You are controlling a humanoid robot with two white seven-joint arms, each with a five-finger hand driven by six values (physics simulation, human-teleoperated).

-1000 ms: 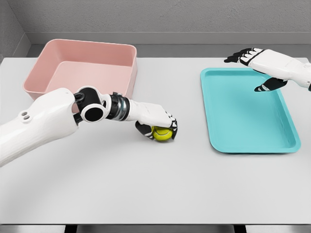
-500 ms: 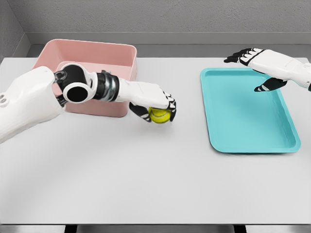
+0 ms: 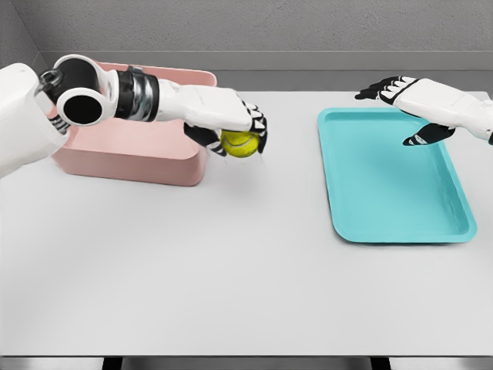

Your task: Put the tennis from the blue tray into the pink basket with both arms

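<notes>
Both hands aloft: left hand [image 3: 231,123] grips tennis ball [image 3: 239,142] beside pink basket [image 3: 131,160] rim; right hand [image 3: 416,104] splayed.

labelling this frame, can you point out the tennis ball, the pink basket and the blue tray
tennis ball [image 3: 239,143], head view, its visible yellow lower half under the fingers
pink basket [image 3: 127,160], head view, its near outer wall
blue tray [image 3: 400,236], head view, its near rim

Matt pink basket [image 3: 131,158], matt teal tray [image 3: 385,177], smooth grey table [image 3: 231,285].

A white table [image 3: 231,293] is filling nearly the whole view under soft, even light. Behind it, a grey wall [image 3: 269,27] is running across the back, meeting another at the left corner.
</notes>
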